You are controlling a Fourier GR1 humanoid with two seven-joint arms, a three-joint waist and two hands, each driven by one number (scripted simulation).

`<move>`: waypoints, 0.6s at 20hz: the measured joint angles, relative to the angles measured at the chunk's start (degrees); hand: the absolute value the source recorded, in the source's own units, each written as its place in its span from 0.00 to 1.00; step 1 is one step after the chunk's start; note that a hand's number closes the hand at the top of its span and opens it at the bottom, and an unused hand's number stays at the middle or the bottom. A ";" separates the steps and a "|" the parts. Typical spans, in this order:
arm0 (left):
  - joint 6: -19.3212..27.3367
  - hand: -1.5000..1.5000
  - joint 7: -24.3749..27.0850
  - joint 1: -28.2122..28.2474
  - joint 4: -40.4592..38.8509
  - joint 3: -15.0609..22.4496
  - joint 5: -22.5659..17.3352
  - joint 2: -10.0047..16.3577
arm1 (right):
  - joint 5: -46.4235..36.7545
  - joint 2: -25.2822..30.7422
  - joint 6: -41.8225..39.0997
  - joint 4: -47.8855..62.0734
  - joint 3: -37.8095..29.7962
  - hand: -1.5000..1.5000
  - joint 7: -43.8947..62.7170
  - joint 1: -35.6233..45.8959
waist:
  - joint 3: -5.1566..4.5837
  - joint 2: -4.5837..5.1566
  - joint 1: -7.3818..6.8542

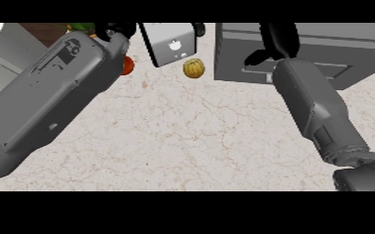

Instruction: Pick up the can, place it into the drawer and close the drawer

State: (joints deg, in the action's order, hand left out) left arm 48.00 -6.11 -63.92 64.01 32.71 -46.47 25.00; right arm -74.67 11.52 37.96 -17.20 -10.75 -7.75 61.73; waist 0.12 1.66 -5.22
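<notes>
No can shows anywhere in the head view. The grey drawer unit [330, 44] stands at the top right, its front face [245, 72] turned toward the counter's middle; I cannot tell how far the drawer is out. My right hand [278, 42] lies over the unit's front part with its fingers stretched toward the far side and the thumb [256, 57] hanging over the front face. It holds nothing that I can see. My left hand [117, 30] is raised at the top left, fingers relaxed and empty, above its large grey forearm.
A grey box with a white logo [172, 44] stands at the top centre. A small yellow-brown round thing [193, 68] lies in front of it. A red-orange object [128, 65] peeks from behind the left forearm, with something green [81, 27] at the top left. The counter is pale marble [190, 129].
</notes>
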 measured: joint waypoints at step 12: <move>0.82 0.00 -3.90 0.85 5.36 0.06 0.89 2.26 | 2.34 0.20 -5.58 6.84 -3.00 0.00 -3.79 6.35 | 0.49 1.00 -1.21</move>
State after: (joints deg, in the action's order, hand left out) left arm 48.81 -10.01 -63.07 69.37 32.77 -45.58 27.26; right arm -72.33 11.73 32.37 -10.36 -13.75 -11.54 68.07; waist 0.60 2.65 -6.43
